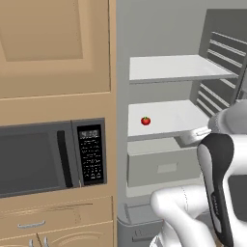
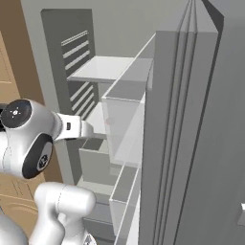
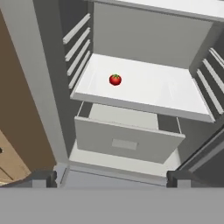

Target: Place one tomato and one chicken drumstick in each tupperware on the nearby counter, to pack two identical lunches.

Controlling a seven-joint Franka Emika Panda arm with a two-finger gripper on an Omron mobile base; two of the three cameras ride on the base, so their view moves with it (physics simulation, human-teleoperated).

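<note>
Open fridge: a tomato (image 3: 115, 79) sits alone on a shelf (image 3: 153, 89); the pincer (image 3: 111, 177), spread and empty, faces it to grab.

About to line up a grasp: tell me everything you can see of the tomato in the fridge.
The tomato is small, round and glossy red with a tiny green stem cap on top. It sits upright and alone on the white middle shelf of the open fridge, toward the shelf's left side, above the grey drawer. Nothing but the shelf touches it.
</note>
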